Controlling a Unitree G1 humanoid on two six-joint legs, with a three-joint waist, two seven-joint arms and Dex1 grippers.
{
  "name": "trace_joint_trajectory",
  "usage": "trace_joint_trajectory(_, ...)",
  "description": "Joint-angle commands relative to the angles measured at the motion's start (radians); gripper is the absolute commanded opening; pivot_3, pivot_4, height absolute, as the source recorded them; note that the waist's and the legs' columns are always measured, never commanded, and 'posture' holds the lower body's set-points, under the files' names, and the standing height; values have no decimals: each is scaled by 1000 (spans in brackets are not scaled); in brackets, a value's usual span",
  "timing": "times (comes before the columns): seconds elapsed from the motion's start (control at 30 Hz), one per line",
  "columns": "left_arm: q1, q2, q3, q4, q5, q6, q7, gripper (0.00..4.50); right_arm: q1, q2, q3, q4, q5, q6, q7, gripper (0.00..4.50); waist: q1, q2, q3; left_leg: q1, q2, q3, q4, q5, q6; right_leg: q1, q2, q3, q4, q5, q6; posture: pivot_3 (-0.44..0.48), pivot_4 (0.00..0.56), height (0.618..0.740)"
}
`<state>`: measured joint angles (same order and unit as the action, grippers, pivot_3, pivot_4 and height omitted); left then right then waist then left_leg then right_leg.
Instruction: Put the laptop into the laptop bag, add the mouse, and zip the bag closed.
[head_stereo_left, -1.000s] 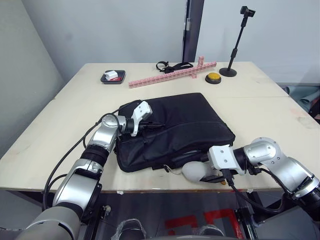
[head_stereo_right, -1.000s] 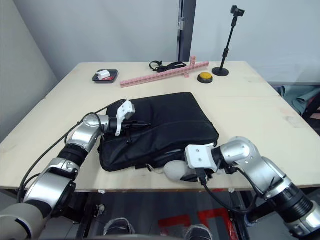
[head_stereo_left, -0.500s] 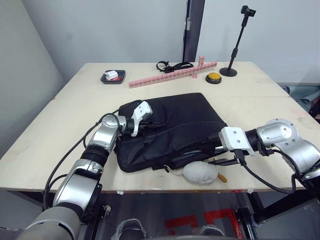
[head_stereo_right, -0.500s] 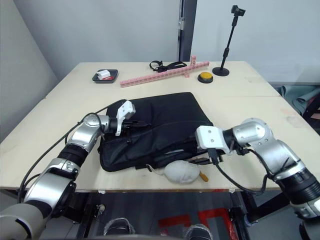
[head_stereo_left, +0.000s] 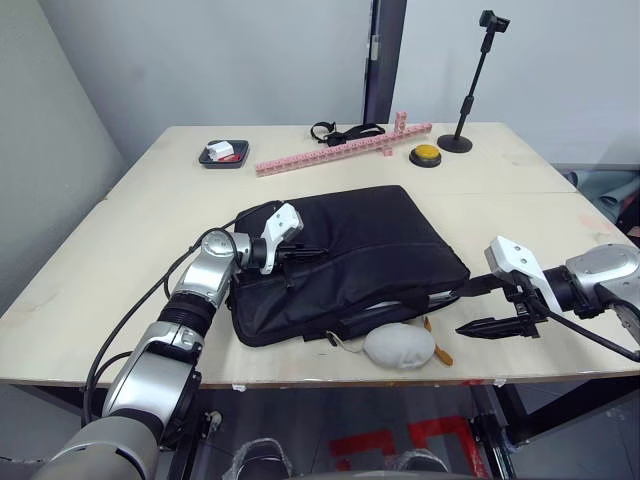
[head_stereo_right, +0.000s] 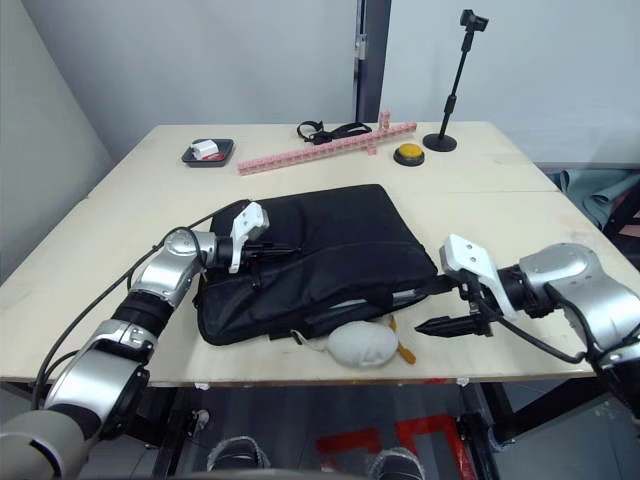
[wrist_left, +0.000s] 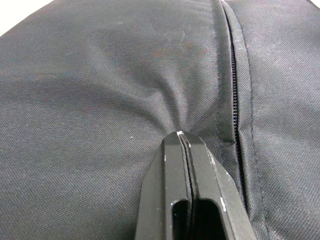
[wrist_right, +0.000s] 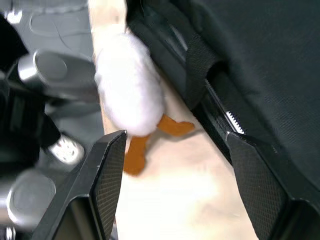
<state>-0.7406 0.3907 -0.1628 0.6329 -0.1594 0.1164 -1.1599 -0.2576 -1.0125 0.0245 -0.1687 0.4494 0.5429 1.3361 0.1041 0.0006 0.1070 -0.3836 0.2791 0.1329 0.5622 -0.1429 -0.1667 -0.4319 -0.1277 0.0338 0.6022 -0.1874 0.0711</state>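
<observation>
The black laptop bag (head_stereo_left: 350, 250) lies flat in the middle of the table. A thin silver-grey strip of the laptop (head_stereo_left: 385, 301) shows inside its open front edge. My left gripper (head_stereo_left: 318, 249) rests on the bag's top near its left end, shut and pinching a pucker of bag fabric (wrist_left: 179, 134) beside a zipper line. To the right of the bag's front corner, low over the table, my right gripper (head_stereo_left: 462, 310) is open with nothing between its fingers (wrist_right: 107, 170). The mouse is out of view.
A rounded white lump with orange feet (head_stereo_left: 399, 345) sits at the table's front edge, just left of my right gripper. At the back are a small black tray (head_stereo_left: 226, 153), a pink block strip (head_stereo_left: 340, 150), a yellow button (head_stereo_left: 426, 155) and a black stand (head_stereo_left: 470, 90).
My right gripper has drawn back to the right, away from the white lump, which stays at the front edge. The left gripper has not moved.
</observation>
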Motion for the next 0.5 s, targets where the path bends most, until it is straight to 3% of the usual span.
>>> trace_joint_trajectory(0.03, 43, -6, -53, 55, 63, 35, 11, 0, -7, 43, 5, -5, 10, 28, -47, 3303, 1, 0, 0, 0, 0, 0, 0, 0, 0, 0, 0, 0, 0, 0, 0, 0, 150, 740)
trace_joint_trajectory(0.5, 62, 4, -59, 36, 68, 40, 9, 0, 1, 149, 22, 23, 40, 117, -95, 3303, 0, 0, 0, 0, 0, 0, -1, 0, 0, 0, 0, 0, -2, 0, 0, 0, 150, 740)
